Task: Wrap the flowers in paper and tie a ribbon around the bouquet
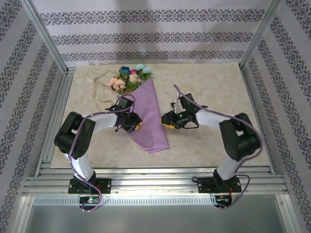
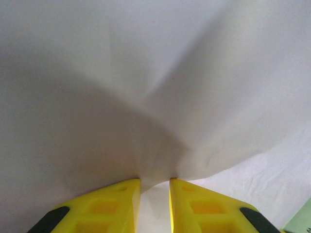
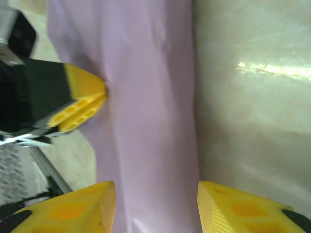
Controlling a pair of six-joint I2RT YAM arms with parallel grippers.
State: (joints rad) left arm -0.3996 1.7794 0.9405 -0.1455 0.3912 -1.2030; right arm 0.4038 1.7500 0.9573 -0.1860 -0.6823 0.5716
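A: Left gripper (image 2: 154, 183)?
B: Jaws nearly together, pinching a fold of the paper (image 2: 146, 97) between the tips.
A: Right gripper (image 3: 156, 188)?
B: Jaws spread; the paper lies between and beyond them, ungripped.

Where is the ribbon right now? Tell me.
In the top view the ribbon lies loose on the far left of the table, just left of the flowers poking from the paper.
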